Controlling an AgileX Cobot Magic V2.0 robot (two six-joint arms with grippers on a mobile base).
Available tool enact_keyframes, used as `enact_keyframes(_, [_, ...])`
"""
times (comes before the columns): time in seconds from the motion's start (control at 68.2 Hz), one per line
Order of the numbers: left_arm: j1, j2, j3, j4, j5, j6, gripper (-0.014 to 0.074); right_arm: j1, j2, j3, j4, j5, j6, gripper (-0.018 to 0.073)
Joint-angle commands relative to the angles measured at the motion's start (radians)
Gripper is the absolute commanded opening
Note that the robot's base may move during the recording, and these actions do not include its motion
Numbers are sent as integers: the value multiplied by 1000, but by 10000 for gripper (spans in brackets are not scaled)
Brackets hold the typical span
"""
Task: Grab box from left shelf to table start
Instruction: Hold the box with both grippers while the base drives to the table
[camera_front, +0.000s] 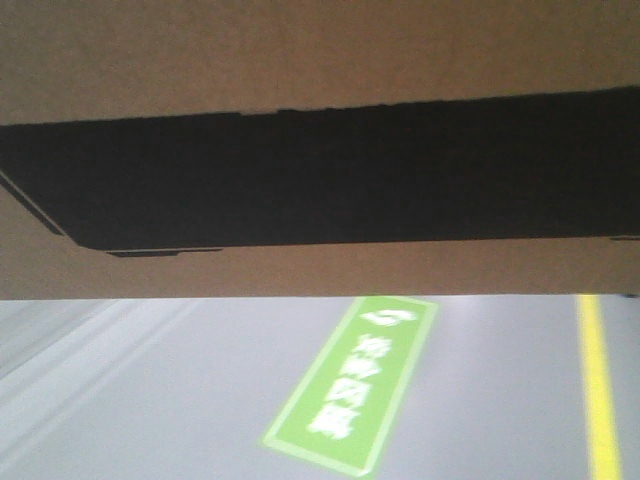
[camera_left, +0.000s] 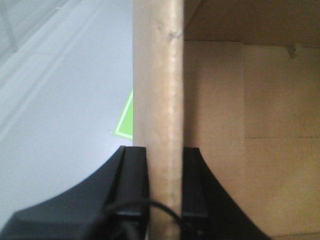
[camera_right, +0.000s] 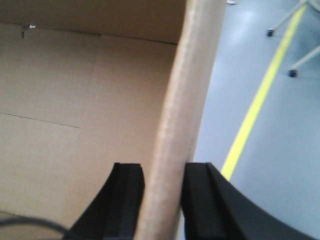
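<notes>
The brown cardboard box (camera_front: 320, 60) with its wide black panel fills the top half of the front view, held up above the grey floor. My left gripper (camera_left: 165, 170) is shut on the box's left wall (camera_left: 159, 90), one finger outside and one inside the box. My right gripper (camera_right: 164, 185) is shut on the box's right wall (camera_right: 187, 100) in the same way. The box's bare brown inside shows in both wrist views. The shelf and the white table are out of view.
Grey floor (camera_front: 150, 400) lies below the box, with a green marking with white characters (camera_front: 355, 385) and a yellow line (camera_front: 598, 390) at the right. Wheeled legs (camera_right: 292, 72) stand on the floor far right in the right wrist view.
</notes>
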Motion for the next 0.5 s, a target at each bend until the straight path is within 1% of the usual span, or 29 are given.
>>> enact_keyframes(0.0, [-16,-7,-40,-17,-218,-2,-92,0,9,-33,44,-117,-20,56])
enact_keyframes(0.484, [-16,-7,-40,-17,-216,-2,-92,0,9,-33,44,-117,-20,56])
